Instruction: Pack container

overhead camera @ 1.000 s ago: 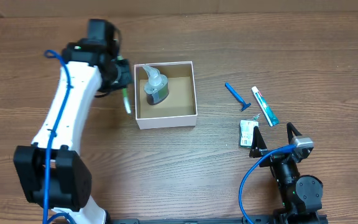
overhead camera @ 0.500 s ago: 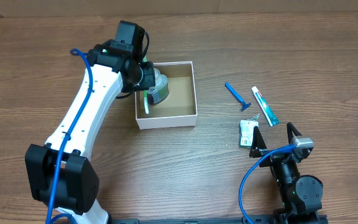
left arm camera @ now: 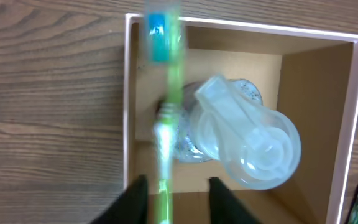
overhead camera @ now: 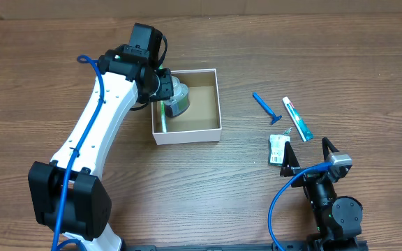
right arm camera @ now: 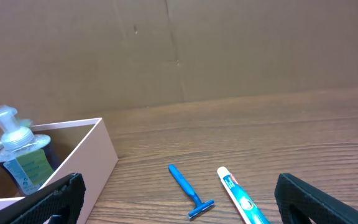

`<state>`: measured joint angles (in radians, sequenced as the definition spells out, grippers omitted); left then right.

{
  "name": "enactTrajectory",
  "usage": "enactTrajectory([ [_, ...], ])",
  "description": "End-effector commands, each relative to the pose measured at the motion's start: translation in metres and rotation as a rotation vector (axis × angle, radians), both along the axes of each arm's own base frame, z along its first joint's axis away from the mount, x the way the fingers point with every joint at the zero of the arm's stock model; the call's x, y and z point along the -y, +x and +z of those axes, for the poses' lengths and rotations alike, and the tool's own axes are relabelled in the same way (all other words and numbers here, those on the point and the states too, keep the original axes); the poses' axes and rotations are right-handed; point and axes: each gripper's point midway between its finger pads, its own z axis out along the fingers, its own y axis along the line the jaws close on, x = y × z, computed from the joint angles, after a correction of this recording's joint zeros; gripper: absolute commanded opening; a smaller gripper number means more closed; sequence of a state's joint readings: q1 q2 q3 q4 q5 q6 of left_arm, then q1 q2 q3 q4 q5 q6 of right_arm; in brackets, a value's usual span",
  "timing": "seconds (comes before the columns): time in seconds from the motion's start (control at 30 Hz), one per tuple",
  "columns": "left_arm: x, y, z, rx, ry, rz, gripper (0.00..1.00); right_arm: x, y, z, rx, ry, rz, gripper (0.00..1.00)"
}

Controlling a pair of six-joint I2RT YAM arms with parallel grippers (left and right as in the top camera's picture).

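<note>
A: Placement of the container (overhead camera: pixel 187 134)?
B: Upper centre of the overhead view, white-walled, brown inside, holding a clear pump bottle (left arm camera: pixel 241 149) of green liquid.
A: And the left gripper (left arm camera: pixel 180 202)?
B: Over the box's left wall, jaws parted wider than the green toothbrush (left arm camera: pixel 171 81) blurred between them; apparently let go. Right gripper (right arm camera: pixel 185 202) spread wide, empty, lower right.
A: Risks?
B: Possibly brush propped on bottle or rim, tipping out; possibly bottle knocked over on withdrawal.

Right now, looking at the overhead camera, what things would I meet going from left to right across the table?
Box → razor → toothpaste tube.
</note>
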<state>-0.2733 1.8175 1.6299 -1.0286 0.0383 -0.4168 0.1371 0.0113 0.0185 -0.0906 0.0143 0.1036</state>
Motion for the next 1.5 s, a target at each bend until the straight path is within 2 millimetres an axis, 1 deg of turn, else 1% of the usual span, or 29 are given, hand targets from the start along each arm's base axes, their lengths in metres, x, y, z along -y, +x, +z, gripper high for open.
enactTrajectory([
  [0.0, -0.001, 0.005, 0.016, 0.047, 0.000, 0.011, 0.37, 0.002, 0.000, -0.002, 0.004, -0.006, -0.006, 1.00],
  [0.37, -0.002, 0.003, 0.016, 0.040, 0.006, 0.012, 0.36, 0.002, 0.000, -0.002, 0.004, -0.006, -0.006, 1.00],
  [0.5, -0.003, 0.003, 0.015, 0.037, 0.007, 0.014, 0.34, 0.002, 0.000, -0.002, 0.004, -0.006, -0.006, 1.00],
  [0.57, -0.010, 0.003, 0.016, 0.036, 0.020, 0.033, 0.34, 0.002, 0.000, -0.002, 0.004, -0.006, -0.006, 1.00],
  [0.6, -0.017, 0.003, 0.017, 0.035, 0.027, 0.061, 0.34, 0.002, 0.000, -0.002, 0.003, -0.006, -0.006, 1.00],
  [0.73, -0.064, 0.001, 0.019, -0.001, 0.015, 0.236, 0.34, 0.002, 0.000, -0.002, 0.003, -0.006, -0.006, 1.00],
  [0.8, -0.090, -0.002, 0.017, -0.028, 0.010, 0.298, 0.38, 0.002, 0.000, -0.002, 0.004, -0.006, -0.006, 1.00],
  [0.87, -0.117, -0.011, 0.014, -0.068, 0.023, 0.363, 0.41, 0.002, 0.000, -0.002, 0.004, -0.006, -0.006, 1.00],
  [0.9, -0.128, -0.014, 0.013, -0.080, 0.025, 0.392, 0.46, 0.002, 0.000, -0.002, 0.004, -0.006, -0.006, 1.00],
  [0.93, -0.137, -0.016, 0.013, -0.087, 0.025, 0.415, 0.70, 0.002, 0.000, -0.002, 0.004, -0.006, -0.006, 1.00],
  [0.97, -0.149, -0.019, 0.011, -0.101, 0.026, 0.447, 1.00, 0.002, 0.000, -0.002, 0.004, -0.006, -0.006, 1.00],
  [1.07, -0.170, -0.029, 0.009, -0.135, 0.027, 0.504, 1.00, 0.002, 0.000, -0.002, 0.004, -0.006, -0.006, 1.00],
  [1.13, -0.180, -0.036, 0.008, -0.158, 0.027, 0.532, 1.00, 0.002, 0.000, -0.002, 0.004, -0.006, -0.006, 1.00],
  [1.17, -0.183, -0.036, 0.008, -0.158, 0.028, 0.540, 1.00, 0.002, 0.000, -0.002, 0.004, -0.006, -0.006, 1.00],
  [1.27, -0.187, -0.036, 0.008, -0.155, 0.026, 0.551, 1.00, 0.002, 0.000, -0.002, 0.004, -0.006, -0.006, 1.00],
  [1.47, -0.187, -0.036, 0.008, -0.155, 0.026, 0.551, 1.00, 0.002, 0.000, -0.002, 0.004, -0.006, -0.006, 1.00],
])
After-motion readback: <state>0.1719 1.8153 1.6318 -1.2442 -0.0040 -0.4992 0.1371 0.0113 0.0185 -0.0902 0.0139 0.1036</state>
